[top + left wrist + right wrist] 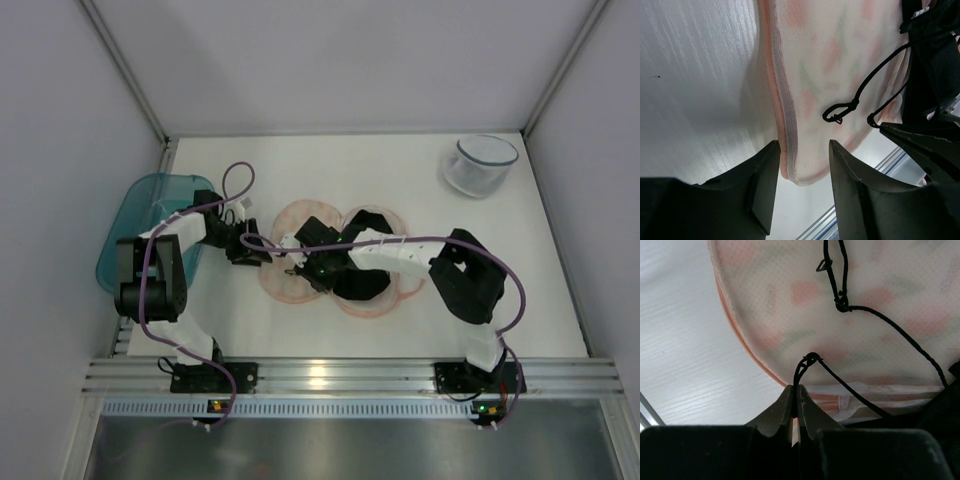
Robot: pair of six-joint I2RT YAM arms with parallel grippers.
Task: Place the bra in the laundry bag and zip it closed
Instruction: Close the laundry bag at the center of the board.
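- Bra [362, 285]: black, lying in the open laundry bag [283, 285] at the middle of the worktop [400, 170], with most of its bulk over the right lobe and under the right arm
- It looks light and limp; the moulded cups should hold some shape and spring back if pressed, while the thin strap [841, 303] trails loosely across the mesh of the left lobe
- Right gripper [796, 387]: fingers closed together, and the strap's looped end runs straight into the tips, so it appears to be pinching the strap
- A strap is a poor handle for moving the whole bra: it would likely stretch and drag the cups after it rather than lift them; a cup's edge would probably give surer control
- The small metal hook on the strap could snag the mesh
- Left gripper [802, 145]: fingers apart, straddling the pink zip edging [785, 125] at the left lobe's rim, not visibly clamped on it
- The bag is thin, soft mesh and would likely slide or crumple on the smooth worktop, so the firmer stitched rim is the sensible place to hold it
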